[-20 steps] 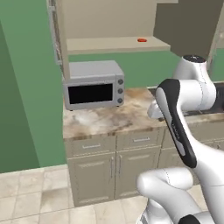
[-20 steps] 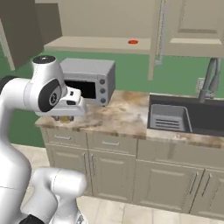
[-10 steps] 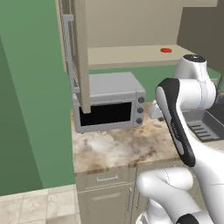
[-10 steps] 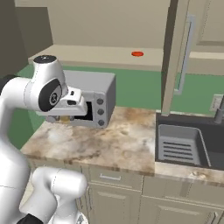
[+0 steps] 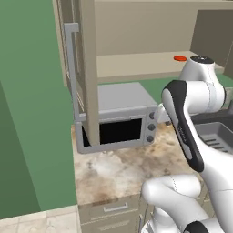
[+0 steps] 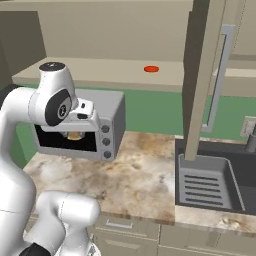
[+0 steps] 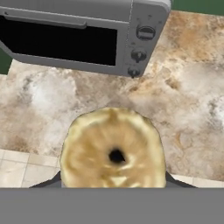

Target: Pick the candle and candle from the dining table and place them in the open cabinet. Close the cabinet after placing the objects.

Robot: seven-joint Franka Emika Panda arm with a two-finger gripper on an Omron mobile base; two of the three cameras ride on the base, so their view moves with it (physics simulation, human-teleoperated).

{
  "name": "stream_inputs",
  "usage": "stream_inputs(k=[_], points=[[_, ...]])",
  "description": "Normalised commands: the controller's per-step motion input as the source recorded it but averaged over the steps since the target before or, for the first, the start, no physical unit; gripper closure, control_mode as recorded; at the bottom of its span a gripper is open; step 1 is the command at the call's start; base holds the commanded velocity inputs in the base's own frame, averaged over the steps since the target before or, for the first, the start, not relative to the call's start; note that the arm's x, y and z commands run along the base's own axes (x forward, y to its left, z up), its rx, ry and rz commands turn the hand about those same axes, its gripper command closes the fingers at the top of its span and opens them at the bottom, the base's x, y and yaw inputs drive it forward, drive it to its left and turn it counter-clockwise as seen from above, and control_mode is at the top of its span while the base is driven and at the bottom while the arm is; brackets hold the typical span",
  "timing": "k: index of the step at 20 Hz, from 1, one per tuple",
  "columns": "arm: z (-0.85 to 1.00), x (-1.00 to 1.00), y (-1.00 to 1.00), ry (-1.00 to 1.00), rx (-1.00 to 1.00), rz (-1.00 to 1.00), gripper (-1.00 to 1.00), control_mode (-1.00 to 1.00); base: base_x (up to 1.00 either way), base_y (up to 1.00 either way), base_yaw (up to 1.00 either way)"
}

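A squat golden-brown candle (image 7: 112, 153) is seen end-on in the hand view, with its dark wick hole in the middle. My gripper (image 7: 112, 183) is shut on it, and dark finger edges show at both sides. In the right base view the candle (image 6: 74, 136) hangs under the gripper (image 6: 76, 131), in front of the microwave. The beige cabinet (image 5: 136, 63) stands open above, its shelf (image 6: 110, 75) bare except for a flat red disc (image 6: 151, 69). Its left door (image 5: 84, 68) and right door (image 6: 202, 75) swing out towards me. The dining table is out of view.
A grey microwave (image 6: 80, 125) stands on the marbled counter (image 7: 183, 87) directly under the cabinet shelf. A dark sink (image 6: 210, 180) lies to the right. The open cabinet doors hang over the counter on both sides, with silver bar handles (image 5: 70, 68).
The whole scene has shifted and grown as the base drove closer to the counter and cabinet. The gripper still holds the golden-brown candle in front of the microwave.
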Motion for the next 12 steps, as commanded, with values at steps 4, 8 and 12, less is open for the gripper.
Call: stream_inputs(k=[4, 8, 12], points=[[0.00, 0.00, 0.00, 0.00, 0.00, 0.00, 1.00, 1.00, 0.07, 0.01, -0.01], [0.00, 0.00, 0.00, 0.00, 0.00, 0.00, 1.00, 1.00, 0.00, 0.00, 0.00], [0.00, 0.00, 0.00, 0.00, 0.00, 0.00, 1.00, 1.00, 0.00, 0.00, 0.00]])
